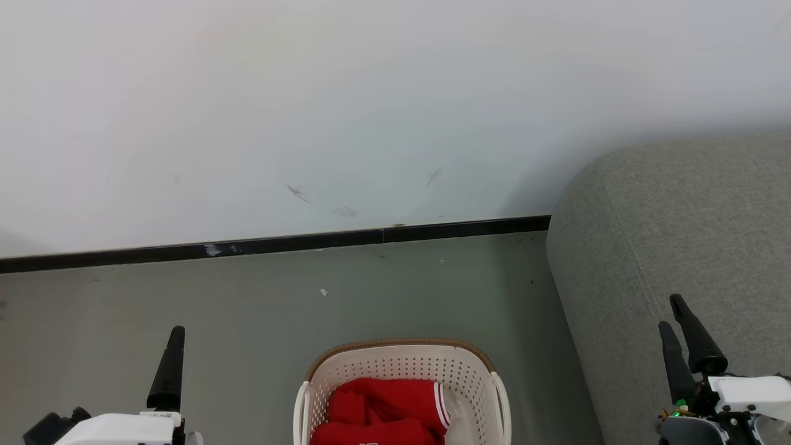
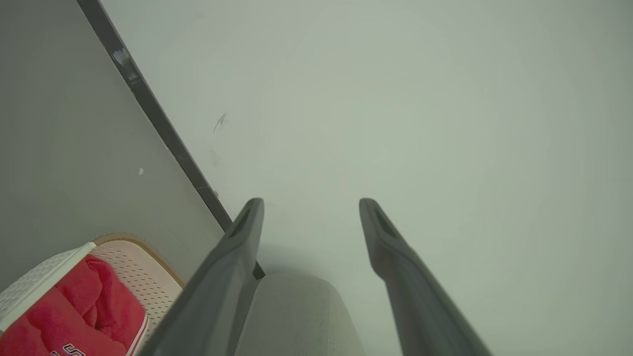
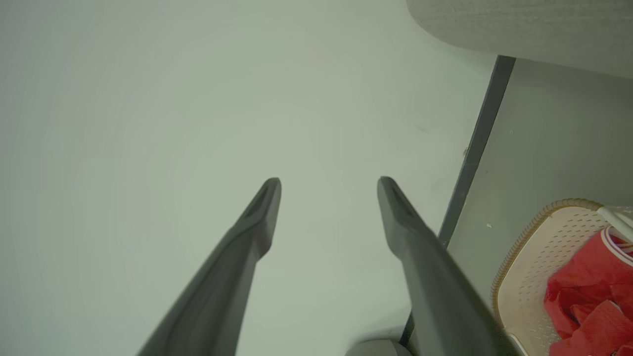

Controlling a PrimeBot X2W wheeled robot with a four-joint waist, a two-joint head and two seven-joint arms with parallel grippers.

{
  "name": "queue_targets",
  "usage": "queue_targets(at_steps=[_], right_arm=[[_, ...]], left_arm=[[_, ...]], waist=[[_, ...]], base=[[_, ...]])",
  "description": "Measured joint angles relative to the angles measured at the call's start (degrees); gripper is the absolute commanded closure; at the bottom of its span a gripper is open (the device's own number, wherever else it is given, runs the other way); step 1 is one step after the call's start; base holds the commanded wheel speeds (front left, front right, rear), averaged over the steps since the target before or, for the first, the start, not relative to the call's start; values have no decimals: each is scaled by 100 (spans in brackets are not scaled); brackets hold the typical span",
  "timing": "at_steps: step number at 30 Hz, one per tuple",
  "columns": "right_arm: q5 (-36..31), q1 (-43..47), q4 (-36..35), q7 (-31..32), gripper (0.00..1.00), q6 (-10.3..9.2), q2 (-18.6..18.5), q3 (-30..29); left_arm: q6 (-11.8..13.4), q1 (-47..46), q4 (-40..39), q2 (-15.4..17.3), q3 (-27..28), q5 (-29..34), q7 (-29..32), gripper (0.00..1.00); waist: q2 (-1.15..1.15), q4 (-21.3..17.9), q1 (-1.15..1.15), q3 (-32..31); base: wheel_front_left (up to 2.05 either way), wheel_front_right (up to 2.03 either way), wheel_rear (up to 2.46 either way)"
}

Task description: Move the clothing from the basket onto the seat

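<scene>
Red clothing [image 1: 386, 411] with white stripe trim lies bunched in the cream basket [image 1: 401, 361] at the bottom centre of the head view. The clothing [image 2: 74, 316] and the basket [image 2: 131, 269] sit at the lower left of the left wrist view, and the clothing [image 3: 591, 296] and basket [image 3: 529, 257] at the lower right of the right wrist view. The grey seat [image 1: 680, 247] rises on the right. My left gripper [image 2: 311, 202] is open and empty, left of the basket [image 1: 175, 337]. My right gripper [image 3: 329, 180] is open and empty in front of the seat [image 1: 673, 312].
The basket stands on a grey floor [image 1: 247, 309]. A black baseboard [image 1: 278, 243] runs along a pale wall [image 1: 309, 111] behind it. Bare floor lies between the basket and the wall and to the basket's left.
</scene>
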Motion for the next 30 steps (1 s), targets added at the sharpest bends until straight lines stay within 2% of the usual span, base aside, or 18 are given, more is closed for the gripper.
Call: queue_targets(at_steps=[12, 17, 20, 30], right_arm=[[-1290, -8, -209, -155, 0, 1, -379, 129], [-2128, -93, -328, -211, 0, 1, -566, 160], [-2416, -104, -372, -227, 0, 2, -598, 151], [-3944, -103, -430, -353, 0, 3, -693, 116]], left_arm=[[-34, -115, -98, 308, -288, 1100, -252, 0], [-44, -162, -105, 414, -420, 1769, -387, 0], [-34, -209, -120, 479, -444, 2047, -403, 0], [220, -227, -181, 558, -568, 3175, -604, 0]], waist=[[0, -4, 7, 6], [0, 1, -4, 15], [0, 2, -10, 19], [0, -5, -32, 46]], base=[[0, 0, 0], [0, 0, 0], [0, 0, 0], [0, 0, 0]])
